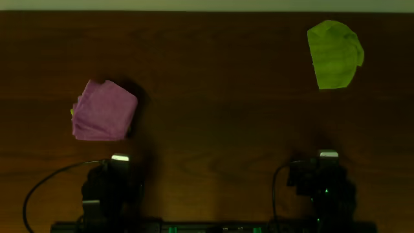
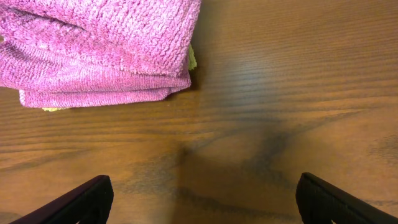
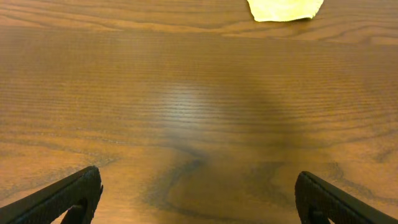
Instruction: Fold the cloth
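A purple cloth point(image 1: 103, 110) lies folded in a thick stack at the left of the table, and fills the upper left of the left wrist view point(image 2: 99, 50). A bit of yellow-green cloth peeks out under it. A green cloth point(image 1: 334, 54) lies loosely spread at the far right; its near edge shows at the top of the right wrist view point(image 3: 285, 9). My left gripper point(image 1: 119, 158) point(image 2: 202, 193) is open and empty, just in front of the purple stack. My right gripper point(image 1: 328, 155) point(image 3: 198, 186) is open and empty, well in front of the green cloth.
The dark wooden table point(image 1: 220, 97) runs across the whole view. Both arm bases and their cables point(image 1: 39, 188) sit along the front edge.
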